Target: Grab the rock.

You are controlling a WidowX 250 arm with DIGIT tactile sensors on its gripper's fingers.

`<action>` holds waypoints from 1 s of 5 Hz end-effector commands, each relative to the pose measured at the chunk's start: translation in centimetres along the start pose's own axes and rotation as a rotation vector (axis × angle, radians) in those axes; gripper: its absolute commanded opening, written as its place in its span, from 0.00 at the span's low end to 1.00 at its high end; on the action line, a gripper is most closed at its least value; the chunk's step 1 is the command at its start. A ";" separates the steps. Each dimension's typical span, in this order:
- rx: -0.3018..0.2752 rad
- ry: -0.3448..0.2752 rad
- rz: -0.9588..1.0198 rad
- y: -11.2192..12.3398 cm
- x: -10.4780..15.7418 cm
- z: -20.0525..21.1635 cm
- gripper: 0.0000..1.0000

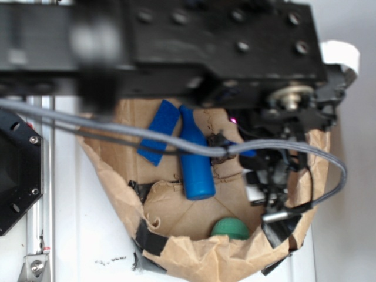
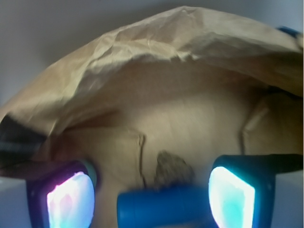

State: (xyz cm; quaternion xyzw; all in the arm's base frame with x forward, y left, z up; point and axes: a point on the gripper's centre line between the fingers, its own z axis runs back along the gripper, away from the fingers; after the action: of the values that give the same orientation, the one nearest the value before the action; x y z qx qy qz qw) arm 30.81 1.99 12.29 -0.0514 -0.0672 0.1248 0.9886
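The rock (image 2: pixel 172 168), a small lumpy grey-brown stone, lies on the brown paper floor in the wrist view. It sits between and just beyond my two fingers. My gripper (image 2: pixel 151 197) is open, its lit pads (image 2: pixel 71 199) wide apart and touching nothing. A blue cylinder (image 2: pixel 166 206) lies across the bottom edge between the fingers and covers the rock's near side. In the exterior view my gripper (image 1: pixel 252 167) hangs inside the paper-lined bin, right of the blue bottle (image 1: pixel 197 161). A small dark lump (image 1: pixel 216 141) beside the bottle's neck looks like the rock, partly behind a cable.
The paper bin (image 1: pixel 194 255) has crumpled raised walls all round. A green ball (image 1: pixel 230 228) rests near its front wall, and a flat blue piece (image 1: pixel 158 132) lies left of the bottle. Grey cables (image 1: pixel 117 126) cross the bin. The black arm (image 1: pixel 176 41) fills the top.
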 end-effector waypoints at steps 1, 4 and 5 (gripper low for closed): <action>0.071 -0.129 -0.089 -0.5 0.0 -0.9 1.00; 0.069 -0.111 -0.056 0.4 0.2 -2.4 1.00; 0.079 -0.136 -0.045 0.6 -0.7 -3.0 1.00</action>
State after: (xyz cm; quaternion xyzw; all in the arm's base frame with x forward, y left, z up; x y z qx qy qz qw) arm 29.73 2.14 6.90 0.0000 -0.0897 0.1111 0.9898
